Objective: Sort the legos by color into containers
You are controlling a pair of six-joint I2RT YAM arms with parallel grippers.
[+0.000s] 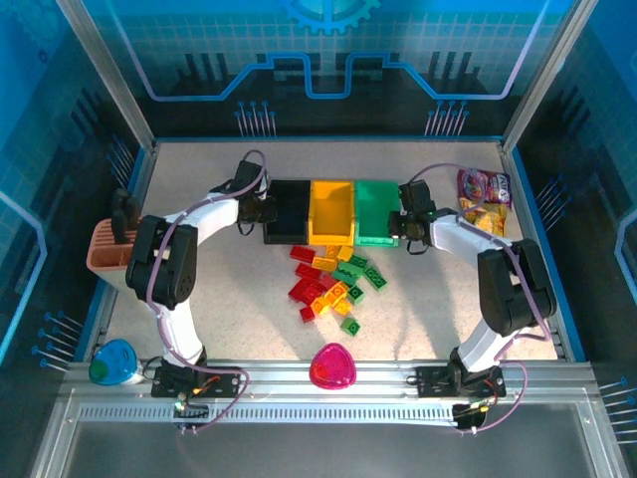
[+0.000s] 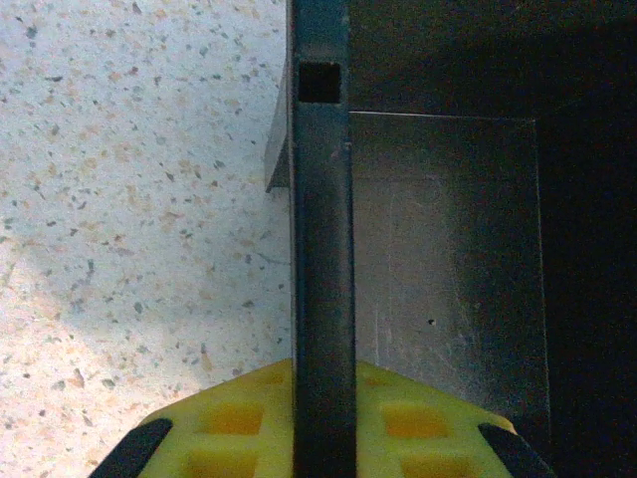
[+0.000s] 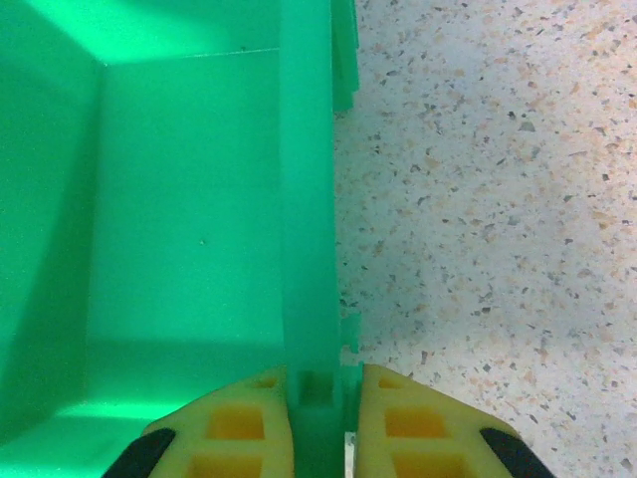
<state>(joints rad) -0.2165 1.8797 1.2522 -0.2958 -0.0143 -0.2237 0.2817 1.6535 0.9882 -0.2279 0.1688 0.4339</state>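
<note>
Left tool is clamped on black bin, nine-o'clock wall; right tool on green bin, three-o'clock wall. Either could be tipped by pulling.

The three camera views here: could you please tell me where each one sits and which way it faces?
Top external: above and behind the bases, looking down on the table; both arms show, left gripper at the black bin, right gripper at the green bin.
Left wrist: on the left arm, looking down its yellow fingers astride the black bin's wall.
Right wrist: likewise, fingers astride the green bin's wall.
Shared: each wrist view shares its bin with the top view.
</note>
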